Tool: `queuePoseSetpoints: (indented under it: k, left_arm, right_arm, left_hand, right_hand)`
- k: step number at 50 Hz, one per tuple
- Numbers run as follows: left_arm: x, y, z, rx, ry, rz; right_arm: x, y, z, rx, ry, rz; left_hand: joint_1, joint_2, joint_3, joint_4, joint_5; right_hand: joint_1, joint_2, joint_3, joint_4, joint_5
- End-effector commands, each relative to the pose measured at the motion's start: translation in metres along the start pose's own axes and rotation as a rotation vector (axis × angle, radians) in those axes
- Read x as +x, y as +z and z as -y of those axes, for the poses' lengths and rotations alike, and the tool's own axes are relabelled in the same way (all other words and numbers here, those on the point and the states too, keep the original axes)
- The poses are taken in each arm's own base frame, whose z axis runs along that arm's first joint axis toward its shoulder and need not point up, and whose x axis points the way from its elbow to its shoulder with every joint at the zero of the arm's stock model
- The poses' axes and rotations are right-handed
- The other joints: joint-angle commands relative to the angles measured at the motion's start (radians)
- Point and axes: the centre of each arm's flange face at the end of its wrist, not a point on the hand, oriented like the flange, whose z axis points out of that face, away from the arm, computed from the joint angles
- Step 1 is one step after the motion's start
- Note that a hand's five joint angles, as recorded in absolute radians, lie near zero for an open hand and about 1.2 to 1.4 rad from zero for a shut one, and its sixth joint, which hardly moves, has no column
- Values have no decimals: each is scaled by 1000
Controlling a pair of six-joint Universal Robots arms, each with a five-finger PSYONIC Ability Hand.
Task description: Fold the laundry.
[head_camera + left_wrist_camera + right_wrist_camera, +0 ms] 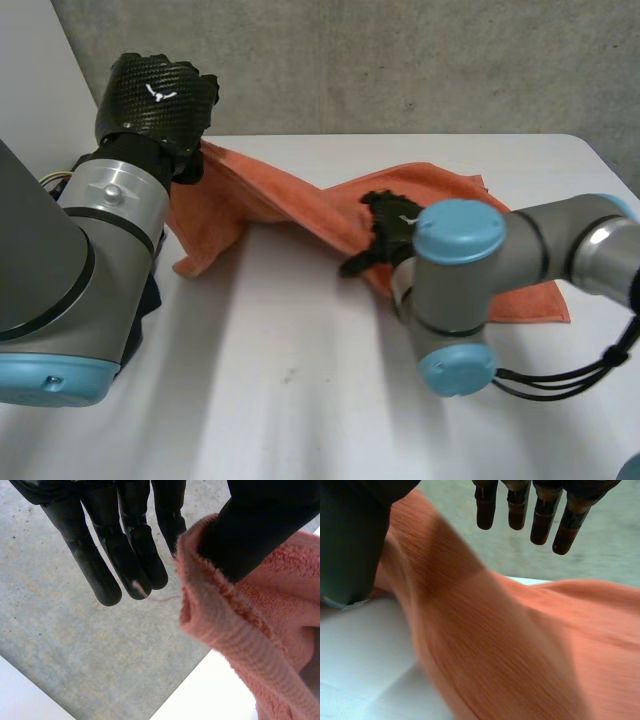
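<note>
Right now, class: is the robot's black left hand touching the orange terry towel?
Touching. Left wrist view: the orange terry towel drapes over the left hand's thumb.

A white tabletop (300,330) spans the foreground from nine to three o'clock; a grey concrete wall (400,60) rises behind it at twelve o'clock.

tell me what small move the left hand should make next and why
Probably keep the left hand closed on the towel. The orange towel merely hangs over the thumb by its edge, with the fingers straight and clear of it, so it could slip off if lifted.
</note>
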Motion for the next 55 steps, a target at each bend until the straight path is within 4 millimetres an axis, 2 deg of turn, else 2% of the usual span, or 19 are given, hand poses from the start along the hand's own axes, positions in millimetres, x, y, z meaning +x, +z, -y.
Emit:
queuePoseSetpoints:
  k: [1,4,7,10,15,17,21,22,25,28,29,32,36,40,46,48,55]
  left_arm:
    - [-10,3,-7,-22,7,27]
    - [-13,3,-9,-26,9,35]
    - [-15,4,-14,-41,13,41]
    - [-15,4,-17,-51,15,40]
    - [-13,2,-21,-62,18,34]
    - [-13,2,-21,-64,18,33]
    - [-13,2,-22,-67,19,33]
    - [-13,2,-22,-68,19,34]
    - [-14,3,-24,-71,22,34]
    - [-15,4,-25,-73,25,38]
    - [-15,5,-25,-73,26,38]
    - [-15,7,-25,-70,25,35]
    - [-21,14,-25,-58,25,46]
    - [-28,20,-26,-49,26,49]
    - [-24,22,-36,-72,30,28]
    - [-23,22,-37,-76,29,26]
    - [-24,25,-46,-100,27,30]
  right_arm:
    - [91,10,32,-22,-119,-167]
    - [122,11,33,-70,-154,-185]
    - [165,12,42,-115,-185,-202]
    - [187,13,48,-136,-210,-197]
    - [190,9,42,-210,-242,-115]
    - [188,6,41,-246,-243,-88]
    - [184,0,42,-287,-233,-64]
    - [185,-1,44,-293,-231,-66]
    - [187,-7,50,-313,-216,-77]
    - [187,-14,54,-316,-211,-80]
    - [184,-18,54,-320,-210,-70]
    - [177,-30,55,-325,-200,-38]
    - [166,-43,69,-259,-250,24]
    - [166,-48,73,-234,-377,50]
    - [168,-52,59,-284,-676,91]
    - [175,-50,49,-317,-778,99]
    - [195,-37,27,-386,-794,98]
  left_hand:
    - [241,199,203,195,251]
    - [241,199,203,195,251]
    - [241,199,203,195,251]
    - [241,199,203,195,251]
    - [241,199,203,195,251]
    - [241,199,203,195,251]
    - [241,199,203,195,251]
    - [241,199,203,195,251]
    - [241,199,203,195,251]
    - [241,199,203,195,251]
    - [241,199,203,195,251]
    - [241,199,203,195,251]
    - [241,199,203,195,251]
    - [241,199,203,195,251]
    - [241,199,203,195,251]
    - [241,199,203,195,251]
    - [241,199,203,195,251]
  right_hand:
    - [121,104,111,90,91]
    - [173,157,164,143,144]
    - [281,265,272,251,252]
    - [422,406,413,392,393]
    - [880,863,871,850,851]
    - [1186,1170,1177,1156,1157]
    - [1188,1172,1179,1158,1159]
    - [1128,1112,1119,1098,1099]
    - [540,523,530,509,510]
    - [409,392,400,379,380]
    - [214,197,204,183,184]
    - [54,37,44,23,24]
    - [50,33,41,20,21]
    - [76,60,67,46,47]
    - [197,180,187,166,167]
    - [247,230,237,216,217]
    - [270,254,261,240,241]
